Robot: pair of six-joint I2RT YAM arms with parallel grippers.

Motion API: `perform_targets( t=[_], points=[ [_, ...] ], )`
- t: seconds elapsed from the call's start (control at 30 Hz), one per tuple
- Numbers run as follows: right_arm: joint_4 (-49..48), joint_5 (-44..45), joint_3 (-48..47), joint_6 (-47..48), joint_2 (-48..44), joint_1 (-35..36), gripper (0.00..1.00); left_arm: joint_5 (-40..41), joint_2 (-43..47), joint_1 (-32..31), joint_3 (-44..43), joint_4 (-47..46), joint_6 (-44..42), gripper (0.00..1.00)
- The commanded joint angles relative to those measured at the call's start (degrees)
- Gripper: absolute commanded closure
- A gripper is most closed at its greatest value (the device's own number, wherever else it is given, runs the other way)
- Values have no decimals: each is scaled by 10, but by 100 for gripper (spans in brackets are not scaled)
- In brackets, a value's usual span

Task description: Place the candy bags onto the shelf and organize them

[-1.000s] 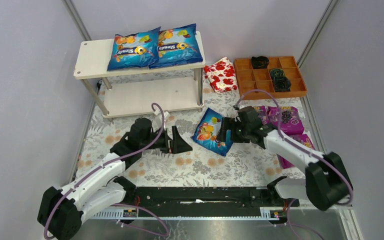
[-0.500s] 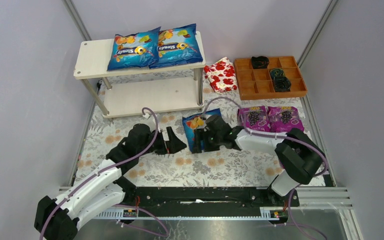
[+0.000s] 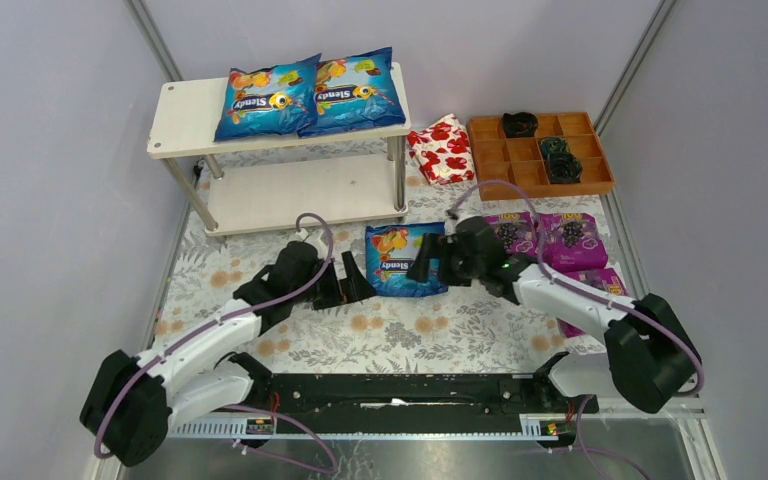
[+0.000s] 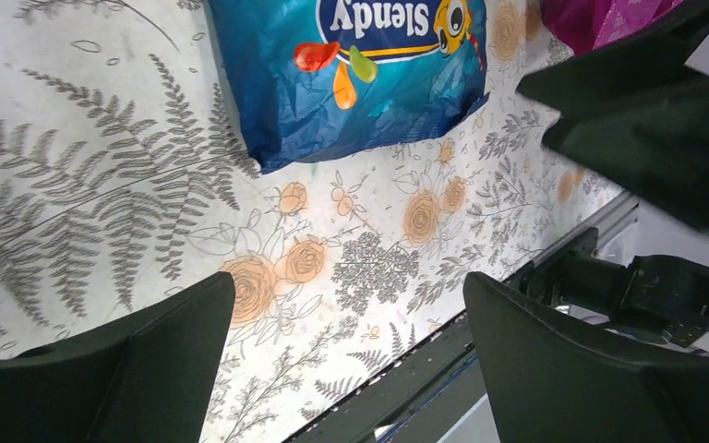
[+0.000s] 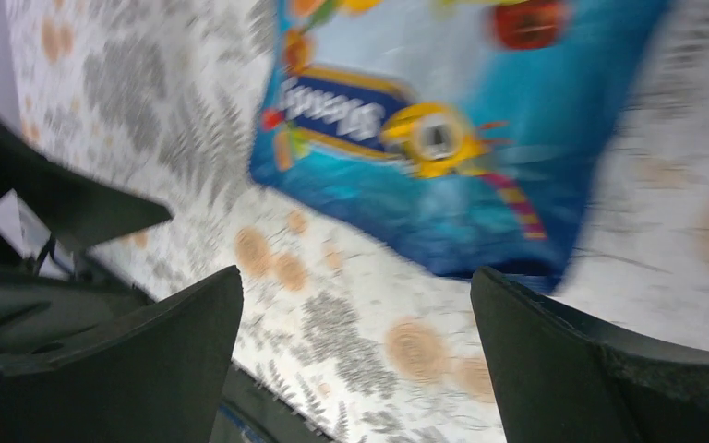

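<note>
One blue candy bag (image 3: 400, 262) lies flat near the middle of the surface (image 3: 410, 332). The left claw (image 3: 342, 284) is spread wide and holds nothing. The bag is just past its tips, on its right. The right claw (image 3: 430, 262) is spread wide too, with nothing in it, at the bag's other side. Two more blue bags (image 3: 265, 100) sit side by side on top of the shelf (image 3: 180, 115) by the far left corner. Purple bags (image 3: 572, 240) lie near the right edge.

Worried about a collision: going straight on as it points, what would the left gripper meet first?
Likely the blue candy bag lying just ahead of the left gripper, though depth is unclear.
</note>
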State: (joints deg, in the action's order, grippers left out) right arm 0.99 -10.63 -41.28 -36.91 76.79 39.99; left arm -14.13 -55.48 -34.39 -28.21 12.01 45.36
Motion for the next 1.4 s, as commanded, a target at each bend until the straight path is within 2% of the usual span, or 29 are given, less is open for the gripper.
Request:
perform_targets(
  t=[0.0,0.13,0.3,0.37,0.5,0.67,0.77,0.9,1.0,1.23,1.37],
  points=[
    [5,-19,38,23,-28,-91,0,-50,-42,-1,3,-100,33,1],
    [10,-81,20,53,16,-155,0,-57,-92,-1,1,-132,36,3],
    [19,-152,-15,85,91,-173,16,-56,-120,-7,25,-178,61,4],
    [-2,-179,-10,86,111,-172,25,-52,-119,-14,42,-200,72,4],
    [-38,-236,0,66,149,-167,52,-47,-114,-28,62,-209,95,4],
    [-105,-239,33,21,136,-139,67,-32,-80,-57,95,-241,146,2],
    [-177,-242,52,-33,139,-124,81,-7,-70,-65,112,-257,187,1],
    [-291,-236,71,-129,157,-77,100,-12,-76,-65,143,-326,243,1],
    [-373,-238,85,-184,158,-55,100,-11,-79,-65,169,-377,284,1],
    [-398,-205,112,-222,113,-28,100,-2,-97,-63,195,-497,369,1],
    [-455,-208,142,-254,108,-15,100,9,-124,-57,197,-541,438,1]
  ],
)
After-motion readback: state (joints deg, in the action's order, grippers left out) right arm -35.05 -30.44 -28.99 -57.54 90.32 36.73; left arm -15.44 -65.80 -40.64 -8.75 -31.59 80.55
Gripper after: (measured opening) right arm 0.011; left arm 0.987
